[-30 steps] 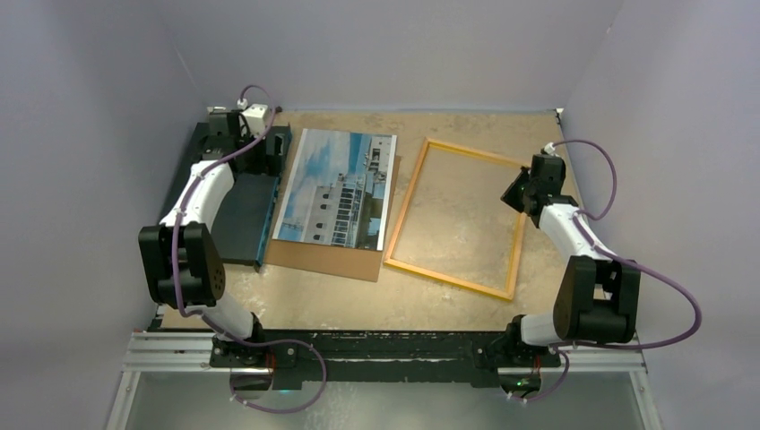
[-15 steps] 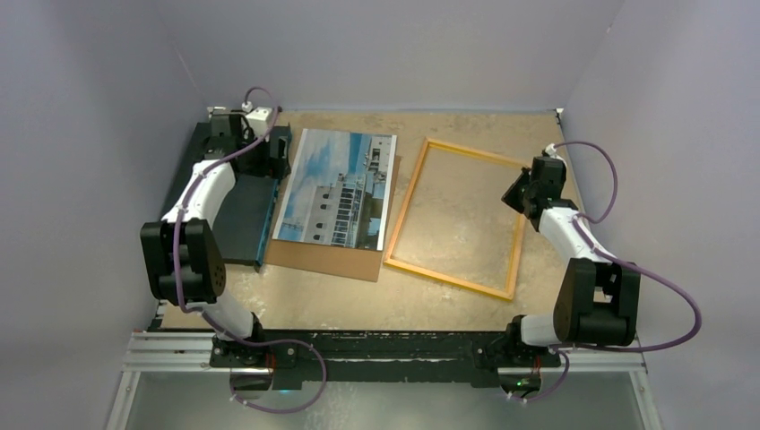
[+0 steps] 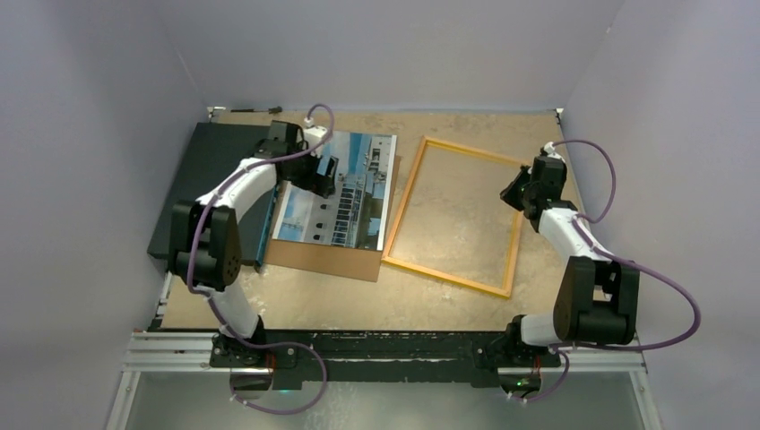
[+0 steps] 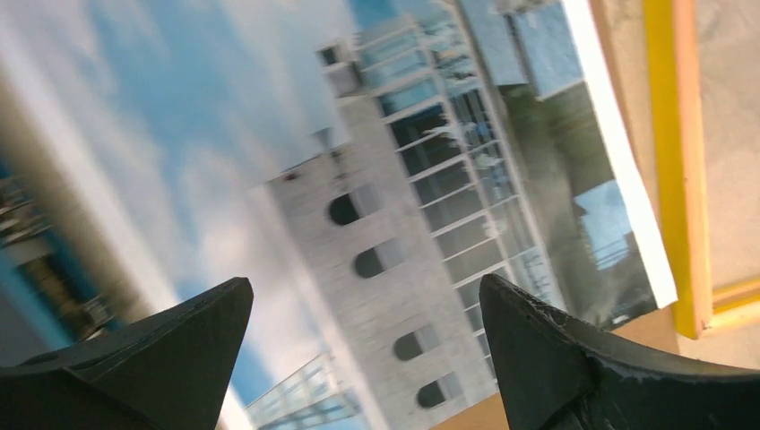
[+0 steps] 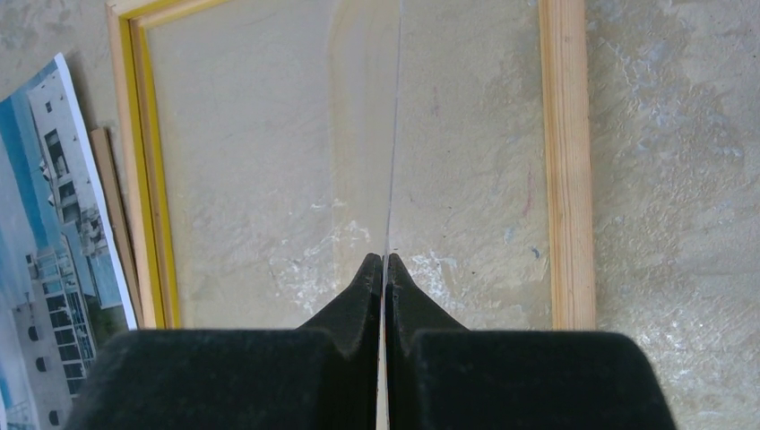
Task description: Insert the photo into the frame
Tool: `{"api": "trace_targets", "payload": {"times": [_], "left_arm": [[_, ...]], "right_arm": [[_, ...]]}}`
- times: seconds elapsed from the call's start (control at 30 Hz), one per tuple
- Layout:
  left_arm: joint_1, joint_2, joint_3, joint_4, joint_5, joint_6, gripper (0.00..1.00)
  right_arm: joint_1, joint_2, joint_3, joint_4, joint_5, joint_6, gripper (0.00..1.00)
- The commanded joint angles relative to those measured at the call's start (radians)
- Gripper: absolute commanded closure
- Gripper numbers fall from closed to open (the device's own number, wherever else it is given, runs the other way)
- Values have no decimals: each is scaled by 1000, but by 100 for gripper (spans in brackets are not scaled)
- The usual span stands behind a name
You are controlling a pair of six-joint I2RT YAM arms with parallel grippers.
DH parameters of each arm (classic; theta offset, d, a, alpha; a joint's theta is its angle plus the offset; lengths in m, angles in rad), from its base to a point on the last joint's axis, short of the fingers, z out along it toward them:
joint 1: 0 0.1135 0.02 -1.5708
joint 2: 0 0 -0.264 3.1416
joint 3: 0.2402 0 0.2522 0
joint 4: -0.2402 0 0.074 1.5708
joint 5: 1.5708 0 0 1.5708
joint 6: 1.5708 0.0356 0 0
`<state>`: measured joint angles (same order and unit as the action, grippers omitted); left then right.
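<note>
At the far left of the table (image 3: 296,305) lay the dark slab (image 3: 208,170), out of play. Our left claw (image 3: 324,176) hung over the middle of the photo (image 3: 354,210), its jaws spread wide and holding nothing. From its wrist we saw both tips straddling the printed building. The photo lay face up on the brown backing board (image 3: 323,260), just beside the frame (image 3: 453,278) and not yet inside it.

We judged the main risk to be here. A glossy sheet lying flat offers no edge, so a closing pinch could skid across it, crease it, or drag photo and board together into the frame's left rail and knock it askew.

At the right, our right claw (image 3: 522,192) was closed tight over the frame's right side, gripping the edge of a thin clear sheet. Had it dropped, it might have shoved the frame.
</note>
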<state>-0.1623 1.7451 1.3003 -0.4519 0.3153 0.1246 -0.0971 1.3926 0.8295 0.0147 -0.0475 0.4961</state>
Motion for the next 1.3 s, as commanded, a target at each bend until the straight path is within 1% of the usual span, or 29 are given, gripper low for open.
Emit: {"api": "trace_targets", "payload": {"times": [0.0,0.13,0.27,0.37,0.47,0.6,0.73,0.87,0.93,0.97,1.03,1.07,1.27], "left_arm": [[-83,88,85,-16,76,5,6],[-177,165,137,8,139,-6,13],[-247,231,174,45,210,-25,20],[-276,282,200,77,280,-43,27],[-300,329,228,109,334,-59,33],[-334,381,271,122,344,-65,42],[-342,435,307,117,348,-76,55],[-342,466,315,118,351,-77,69],[-343,472,314,122,362,-82,75],[-346,475,313,124,367,-85,79],[-351,477,310,125,366,-85,91],[-353,478,308,124,365,-86,95],[-357,477,286,128,370,-84,100]], "right_arm": [[1,11,-15,26,-14,-8,100],[1,4,-20,27,-24,4,100],[0,-23,-40,50,-19,7,100],[0,-53,-72,81,22,12,100],[0,-62,-84,99,20,6,100],[0,-61,-98,128,-1,3,100],[0,-63,-116,150,-5,5,100],[0,-61,-136,174,-10,13,100],[0,-61,-148,190,-16,21,100],[-1,-62,-155,200,-18,28,100],[-1,-66,-172,230,-26,43,100],[-1,-69,-185,252,-37,55,100],[-1,-61,-249,410,-127,99,100]]}}
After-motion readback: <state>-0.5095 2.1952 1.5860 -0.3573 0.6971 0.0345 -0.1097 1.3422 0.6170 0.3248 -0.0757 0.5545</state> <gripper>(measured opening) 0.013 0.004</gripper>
